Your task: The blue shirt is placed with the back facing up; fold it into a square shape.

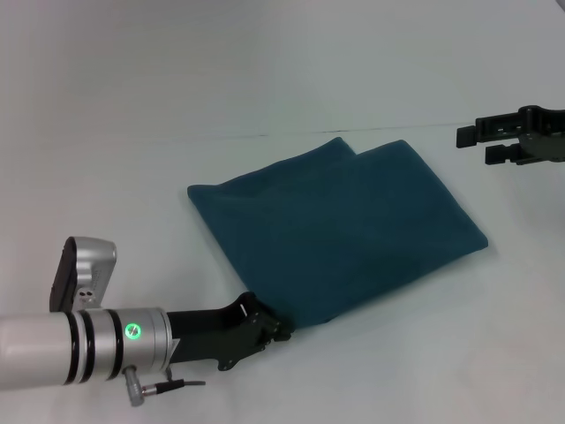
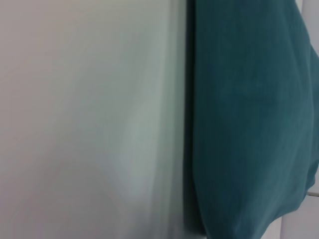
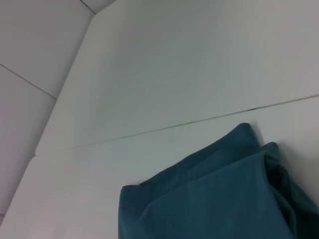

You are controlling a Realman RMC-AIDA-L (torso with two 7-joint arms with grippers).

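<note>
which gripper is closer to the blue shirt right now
Left. The left gripper sits at the near edge of the folded blue shirt, touching or almost touching it. The right gripper hangs off its far right corner, clearly apart.

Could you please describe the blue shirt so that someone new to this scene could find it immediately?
On the white table, look at the middle, between the two arms. The blue shirt lies there folded into a rough rectangle, with the left hand at its near corner. It is the only dark teal cloth there, plain, no lettering showing.

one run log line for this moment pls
blue shirt: folded, roughly square, on table | left gripper: at near corner | right gripper: open, clear at far right
</note>
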